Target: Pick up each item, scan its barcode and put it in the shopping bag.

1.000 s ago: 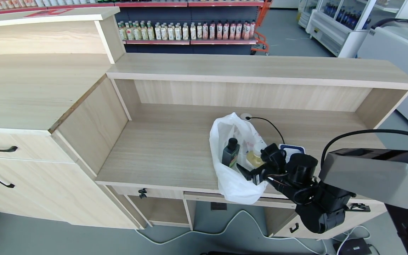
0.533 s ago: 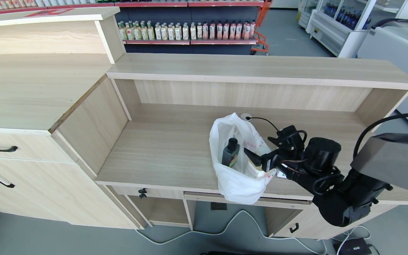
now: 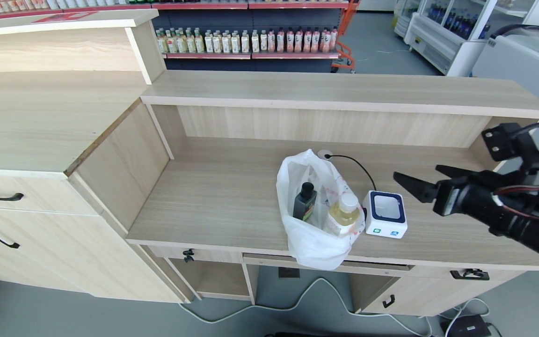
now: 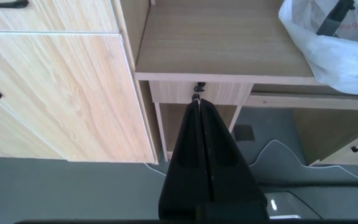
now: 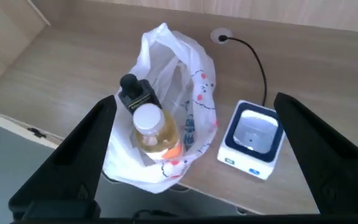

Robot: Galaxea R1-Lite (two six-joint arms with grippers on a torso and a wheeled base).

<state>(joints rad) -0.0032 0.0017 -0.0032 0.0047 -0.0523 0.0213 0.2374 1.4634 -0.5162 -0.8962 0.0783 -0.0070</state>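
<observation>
I've got the R gripper [image 3: 417, 178] raised above the counter [image 3: 222, 196], right of the scanner [image 3: 385, 214], jaws wide apart and empty. L gripper [image 4: 196, 106] is low by the counter front, jaws pressed together (nothing between). The dark bottle [image 3: 304, 201] and yellow bottle [image 3: 343, 213] stand in the bag [image 3: 314, 243], just beside the scanner.

Shopping bag [image 3: 310, 250] white, see-through, small red-pink print. Dark bottle [image 3: 304, 203] near-black, black cap. Yellow bottle [image 3: 343, 217] amber-yellow, white cap (orange patch on label). Scanner [image 3: 386, 227] white, navy rim round pale window. Cable [image 3: 354, 162] black. Counter [image 3: 222, 196] pale wood grain.
</observation>
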